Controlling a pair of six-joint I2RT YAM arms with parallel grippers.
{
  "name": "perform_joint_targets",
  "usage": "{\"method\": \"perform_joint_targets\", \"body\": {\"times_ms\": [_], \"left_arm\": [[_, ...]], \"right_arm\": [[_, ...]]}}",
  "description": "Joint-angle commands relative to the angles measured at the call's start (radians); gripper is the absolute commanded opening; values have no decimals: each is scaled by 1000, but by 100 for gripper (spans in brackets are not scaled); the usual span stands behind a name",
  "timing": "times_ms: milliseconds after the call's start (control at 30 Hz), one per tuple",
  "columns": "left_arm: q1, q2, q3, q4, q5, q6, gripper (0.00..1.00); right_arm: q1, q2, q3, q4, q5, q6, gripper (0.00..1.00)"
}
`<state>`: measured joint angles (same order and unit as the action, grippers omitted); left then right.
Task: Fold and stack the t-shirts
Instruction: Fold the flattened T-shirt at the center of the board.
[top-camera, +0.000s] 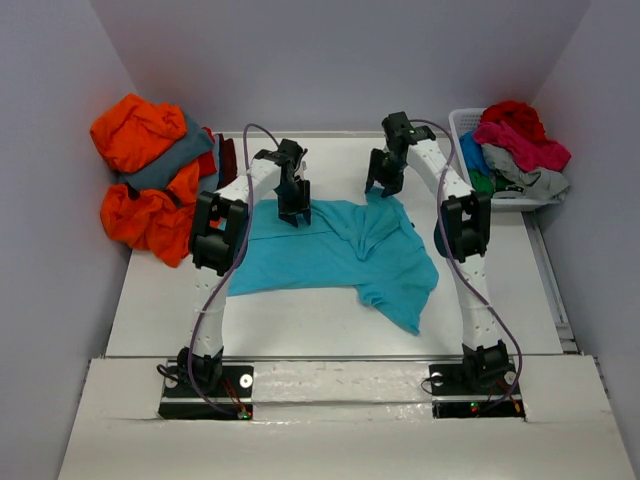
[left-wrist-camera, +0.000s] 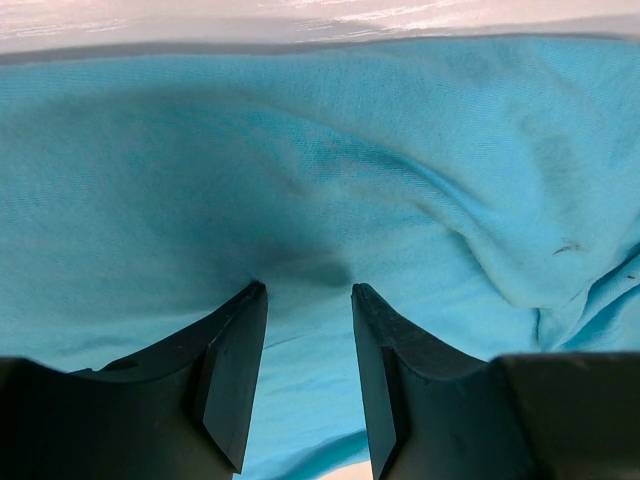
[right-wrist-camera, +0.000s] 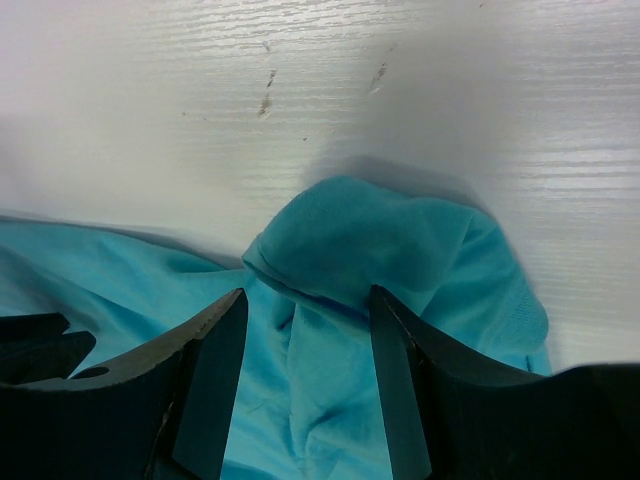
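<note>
A turquoise shirt lies spread on the middle of the white counter, between the two arms. It is not flat. Its left part is fairly smooth, while its right part is gathered into ridges that run toward the far right corner, and one end trails toward the near right.

The left claw points down onto the shirt's far left edge. In its wrist view the claw is partly parted, with both tips pressing on the cloth. Smooth cloth shows in the gap and nothing is pinched.

The right claw is at the shirt's far right corner. In its wrist view the claw is parted somewhat wider, and its fingers straddle a raised hump of cloth without closing on it. Bare counter lies beyond the hump.

At the far left, against the wall, is a heap of orange shirts with a slate grey shirt among them. At the far right, a white basket holds red, pink, light grey and green shirts.
</note>
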<state>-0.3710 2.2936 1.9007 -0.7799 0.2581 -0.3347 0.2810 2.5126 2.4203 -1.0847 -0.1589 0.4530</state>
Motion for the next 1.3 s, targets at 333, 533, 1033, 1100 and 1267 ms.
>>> {"method": "perform_joint_targets", "body": {"times_ms": [333, 533, 1033, 1100, 1267], "left_arm": [[1, 10, 44, -33, -2, -6, 52], [12, -31, -6, -4, -22, -13, 52], [21, -37, -42, 14, -10, -9, 52], [21, -42, -43, 14, -10, -7, 52], [30, -46, -46, 14, -11, -4, 52]], "right_arm": [[18, -64, -81, 31, -51, -8, 56], [18, -217, -258, 7, 136, 35, 56], [-25, -281, -404, 76, 78, 42, 56], [-25, -247, -345, 17, 79, 41, 56], [-25, -302, -421, 45, 58, 23, 56]]}}
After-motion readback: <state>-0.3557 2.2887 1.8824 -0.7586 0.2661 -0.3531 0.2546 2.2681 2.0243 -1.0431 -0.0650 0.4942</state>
